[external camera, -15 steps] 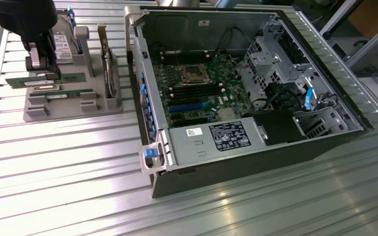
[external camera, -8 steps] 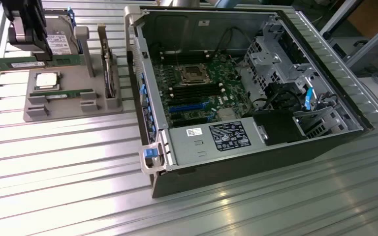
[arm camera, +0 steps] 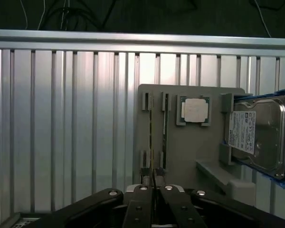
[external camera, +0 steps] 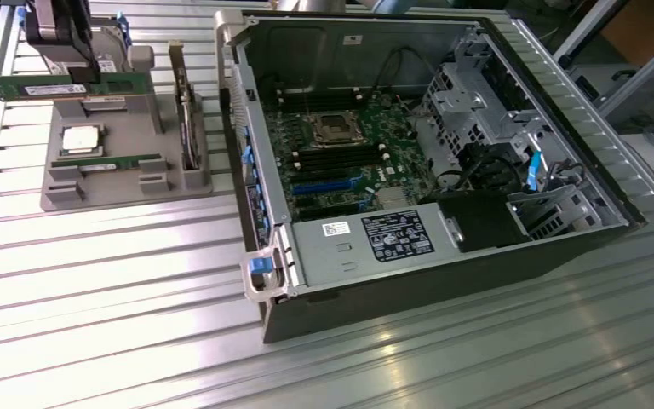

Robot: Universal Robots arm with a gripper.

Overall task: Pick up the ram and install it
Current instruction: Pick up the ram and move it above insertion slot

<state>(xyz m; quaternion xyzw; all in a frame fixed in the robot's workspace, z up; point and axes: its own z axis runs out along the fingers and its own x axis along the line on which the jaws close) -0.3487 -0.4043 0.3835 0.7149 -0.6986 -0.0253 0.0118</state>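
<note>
a: location of the ram point(external camera: 64, 86)?
b: pinched in the fingers point(arm camera: 155, 189), lying level over the far end of the grey holder point(external camera: 111, 194) at the exterior view's left, well apart from the open computer case point(external camera: 418, 294). hard to tell whether clear of its slot.
a: state of the fingers?
b: narrow, nearly together, clamped on the thin green board near its middle.
a: rest of the holder?
b: second stick point(external camera: 109, 162) on edge in the near slot, square silver processor point(external camera: 81, 139) flat just beside it, expansion card point(external camera: 191, 119) standing on edge at the end toward the case. all on the ribbed metal surface point(external camera: 100, 281).
</note>
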